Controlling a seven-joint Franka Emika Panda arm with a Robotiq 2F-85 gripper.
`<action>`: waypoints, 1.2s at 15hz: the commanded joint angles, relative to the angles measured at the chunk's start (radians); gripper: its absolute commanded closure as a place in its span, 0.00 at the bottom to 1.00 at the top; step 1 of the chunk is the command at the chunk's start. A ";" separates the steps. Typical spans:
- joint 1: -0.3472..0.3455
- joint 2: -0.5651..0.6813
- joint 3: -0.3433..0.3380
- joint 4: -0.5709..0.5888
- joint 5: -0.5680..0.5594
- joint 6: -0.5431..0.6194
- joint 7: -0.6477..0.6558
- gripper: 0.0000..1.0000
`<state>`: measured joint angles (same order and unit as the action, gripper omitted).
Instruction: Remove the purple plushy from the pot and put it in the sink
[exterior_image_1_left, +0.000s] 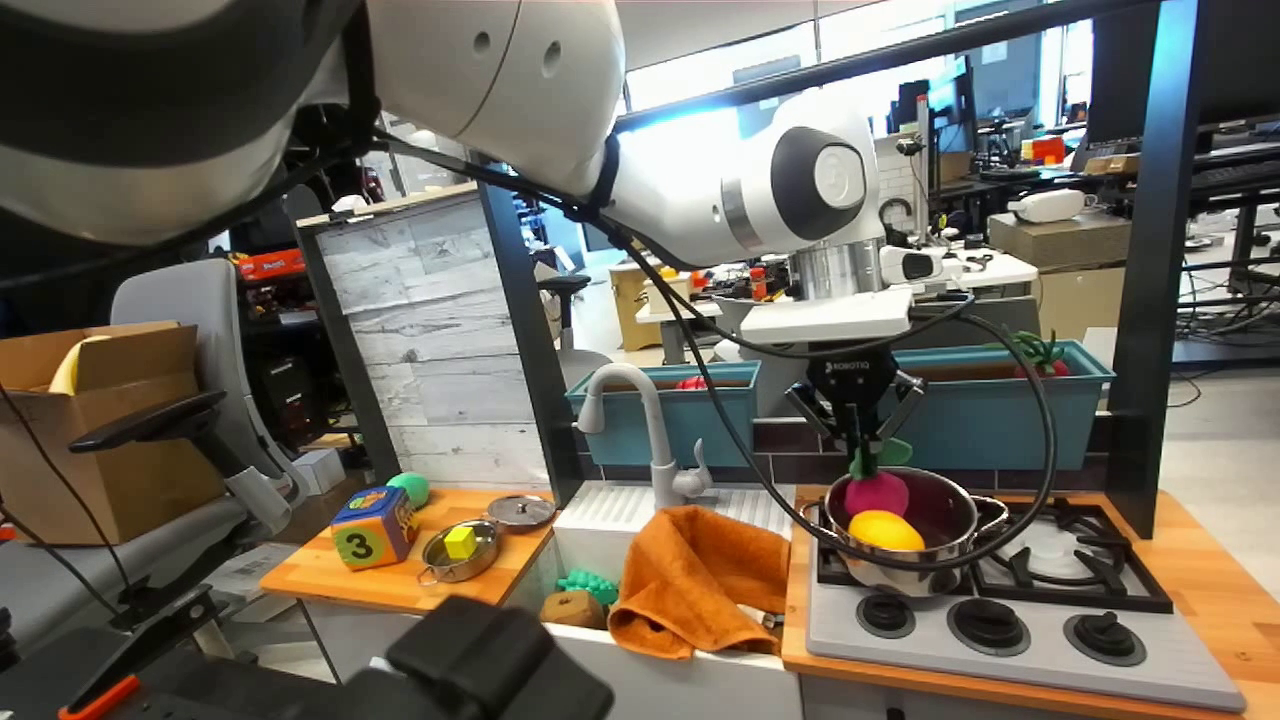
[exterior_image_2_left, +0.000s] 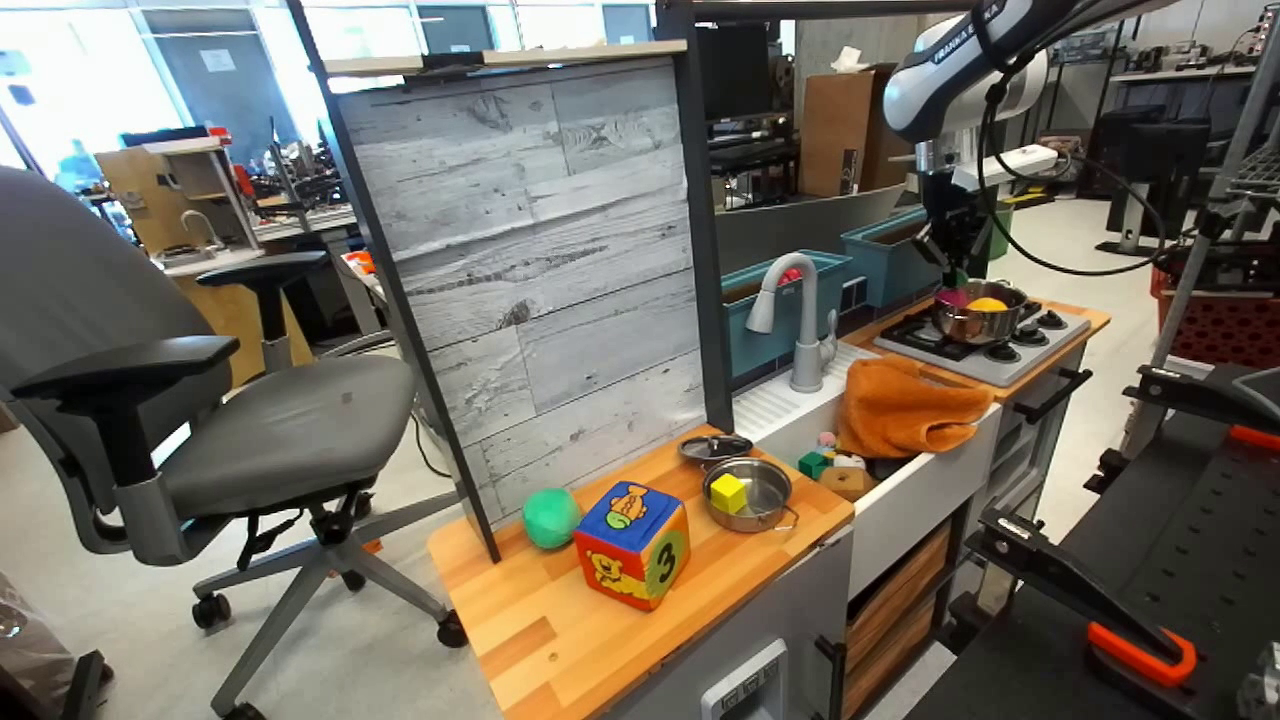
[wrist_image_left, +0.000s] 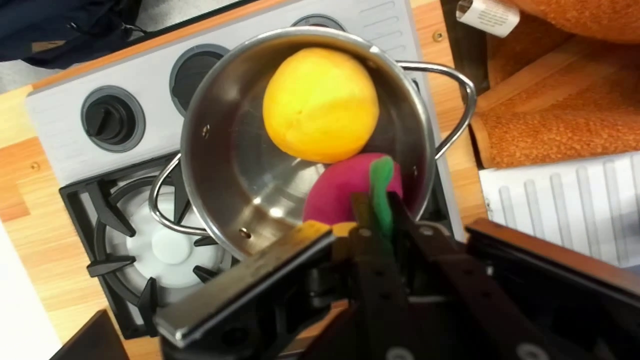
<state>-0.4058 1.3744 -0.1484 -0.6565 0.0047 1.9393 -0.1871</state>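
The fingers (wrist_image_left: 369, 242) pinch the green leaf (wrist_image_left: 381, 180) of the purple plushy (wrist_image_left: 332, 197), which is in the pot (wrist_image_left: 217, 120), just beside a yellow ball (wrist_image_left: 320, 105). To the left, an orange towel (exterior_image_1_left: 700, 580) blocks the right part of the sink (exterior_image_2_left: 920, 505); toys (exterior_image_1_left: 588, 586) lie in its left part.

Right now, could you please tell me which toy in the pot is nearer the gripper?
The purple plushy: its green top sits in the gripper, while the yellow toy lies apart from it, nearer the knobs.
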 joint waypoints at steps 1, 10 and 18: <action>0.001 0.006 -0.026 0.026 -0.019 -0.022 0.005 0.98; -0.019 -0.088 -0.047 -0.063 -0.002 0.146 -0.064 0.98; 0.023 -0.237 0.060 -0.274 -0.002 0.258 -0.382 0.98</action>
<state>-0.4070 1.2483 -0.1221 -0.7688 0.0051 2.1584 -0.4771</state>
